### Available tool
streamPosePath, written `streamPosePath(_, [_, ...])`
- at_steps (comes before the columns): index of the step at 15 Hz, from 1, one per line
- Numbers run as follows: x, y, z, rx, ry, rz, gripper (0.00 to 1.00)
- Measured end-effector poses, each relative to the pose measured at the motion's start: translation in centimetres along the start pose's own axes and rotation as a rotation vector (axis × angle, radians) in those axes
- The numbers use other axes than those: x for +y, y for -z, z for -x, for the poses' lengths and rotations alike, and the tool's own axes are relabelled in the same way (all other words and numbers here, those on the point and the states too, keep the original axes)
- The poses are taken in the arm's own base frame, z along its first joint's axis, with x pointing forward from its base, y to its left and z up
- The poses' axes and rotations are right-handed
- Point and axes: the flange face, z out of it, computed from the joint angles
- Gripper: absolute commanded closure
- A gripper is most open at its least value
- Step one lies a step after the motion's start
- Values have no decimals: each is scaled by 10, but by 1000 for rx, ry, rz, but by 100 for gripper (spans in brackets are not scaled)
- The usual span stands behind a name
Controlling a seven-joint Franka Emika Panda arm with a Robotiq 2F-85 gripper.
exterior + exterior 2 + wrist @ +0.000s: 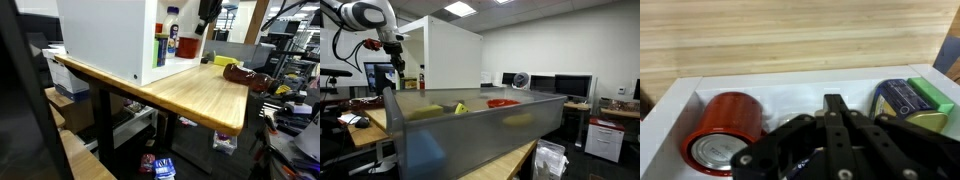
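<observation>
In the wrist view, the gripper [834,102] is hanging at bottom centre, jaws pressed together on nothing. One cylindrical red metal can [725,135] is sitting lower left. One dark blue tin and one green block are sitting right, all within one smooth white box [790,85].

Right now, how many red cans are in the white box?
1: the red can sits at the left of the white box, beside the shut tool. The tool may hide more behind it.

Red silver-ended can [728,130] sits inside the white box [790,88].
</observation>
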Motion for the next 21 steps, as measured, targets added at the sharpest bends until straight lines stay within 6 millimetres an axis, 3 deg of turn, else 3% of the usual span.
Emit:
streamPosePath(7, [34,-20,12,-159,1,55,100])
streamPosePath(13, [63,-23,19,-227,31,61,100])
streamPosePath(14, [67,-23,21,-228,37,58,95])
streamPosePath(15, [70,-22,24,-227,47,52,74])
streamPosePath(21, [81,-8,47,-190,114,24,45])
